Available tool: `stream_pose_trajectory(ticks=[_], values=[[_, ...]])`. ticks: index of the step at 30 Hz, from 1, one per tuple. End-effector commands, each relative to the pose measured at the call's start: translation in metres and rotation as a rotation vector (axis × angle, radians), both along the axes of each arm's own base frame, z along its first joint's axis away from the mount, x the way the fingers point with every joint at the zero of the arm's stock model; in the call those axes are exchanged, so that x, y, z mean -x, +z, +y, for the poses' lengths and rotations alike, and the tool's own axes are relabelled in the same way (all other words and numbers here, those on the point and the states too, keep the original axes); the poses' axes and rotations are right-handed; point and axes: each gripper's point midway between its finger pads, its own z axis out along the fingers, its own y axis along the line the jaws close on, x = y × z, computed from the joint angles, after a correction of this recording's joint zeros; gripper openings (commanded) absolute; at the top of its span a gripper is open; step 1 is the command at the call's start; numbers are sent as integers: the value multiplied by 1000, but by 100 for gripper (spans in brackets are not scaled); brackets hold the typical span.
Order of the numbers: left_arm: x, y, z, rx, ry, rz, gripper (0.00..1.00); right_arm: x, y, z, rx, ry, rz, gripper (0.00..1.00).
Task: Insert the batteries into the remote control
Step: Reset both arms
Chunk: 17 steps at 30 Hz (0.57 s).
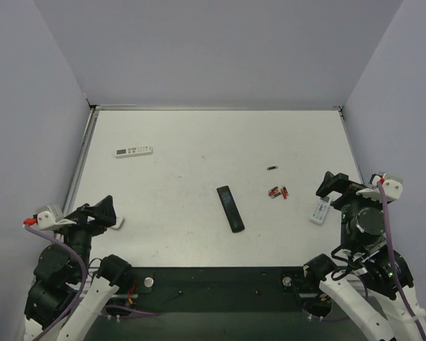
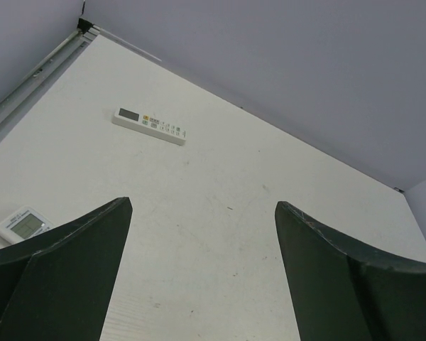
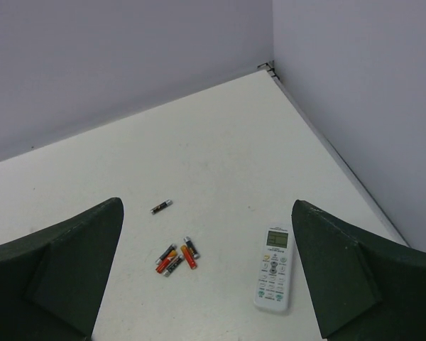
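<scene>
The black remote control (image 1: 230, 208) lies flat near the table's middle, out of both wrist views. A cluster of small red, orange and dark batteries (image 1: 277, 192) lies to its right, with one dark battery (image 1: 272, 168) apart behind them. The right wrist view shows the cluster (image 3: 176, 257) and the lone battery (image 3: 161, 207). My left gripper (image 1: 101, 210) is open and empty at the near left; in its wrist view (image 2: 202, 204) the jaws stand wide apart. My right gripper (image 1: 334, 186) is open and empty at the near right, its jaws also wide in its own view (image 3: 206, 202).
A long white remote (image 1: 133, 150) lies at the far left, also in the left wrist view (image 2: 149, 126). A small white remote with a screen (image 2: 25, 224) lies by my left gripper. Another white remote (image 3: 272, 268) lies under my right gripper. Grey walls enclose the table.
</scene>
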Motion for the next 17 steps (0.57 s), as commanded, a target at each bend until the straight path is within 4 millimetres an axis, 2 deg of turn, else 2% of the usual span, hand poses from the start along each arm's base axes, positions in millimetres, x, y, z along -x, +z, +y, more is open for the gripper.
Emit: stream_pose_trajectory(ticks=[1,6,17], values=[[25,31,23,77,55,-138,93,10,1,-24,76,-93,-43,100],[26,31,25,65,59,-134,94,15,4,-26,45,-91,-123,100],[23,32,22,76,54,-146,94,16,2,-27,76,-87,-127,100]])
